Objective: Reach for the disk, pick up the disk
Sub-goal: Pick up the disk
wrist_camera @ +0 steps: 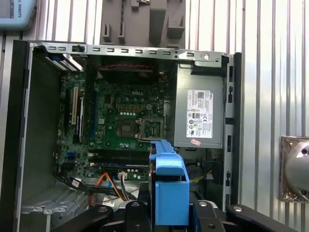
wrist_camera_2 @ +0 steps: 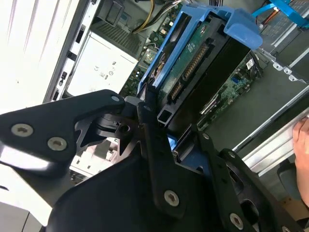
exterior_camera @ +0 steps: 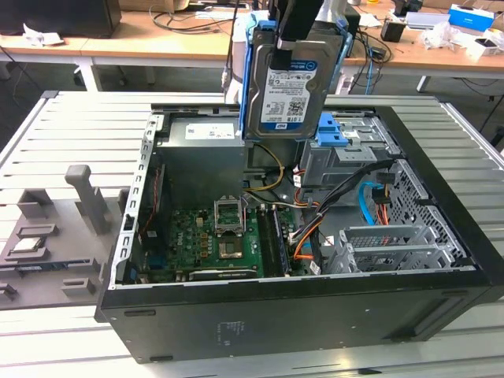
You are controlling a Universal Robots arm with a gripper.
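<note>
Jaws pressed in on the disk (exterior_camera: 290,87); we see the gripper (wrist_camera_2: 157,130) pinching its blue-bracketed edge in the second wrist view, black fingers (wrist_camera_2: 154,159) against both sides of the bracket.

Disk hangs clear in the air above the open computer case (exterior_camera: 441,268), at about 12 o'clock in the exterior view, upright, label face toward that camera. Silver metal body, white-and-blue barcode label, bright blue plastic bracket (exterior_camera: 250,75) running along both long edges. In the second wrist view we note its underside: green circuit board with a row of connector pins. In the first wrist view the bracket's blue end sits at 6 o'clock, between the gripper links.

Below the disk: motherboard (exterior_camera: 213,236) with an open processor socket, orange and blue cables at 4 o'clock, silver power supply (wrist_camera: 200,118) in the case corner.

Beyond, the slatted grey surface (exterior_camera: 71,134) carries a grey moulded holder (exterior_camera: 47,236) at 9 o'clock.
</note>
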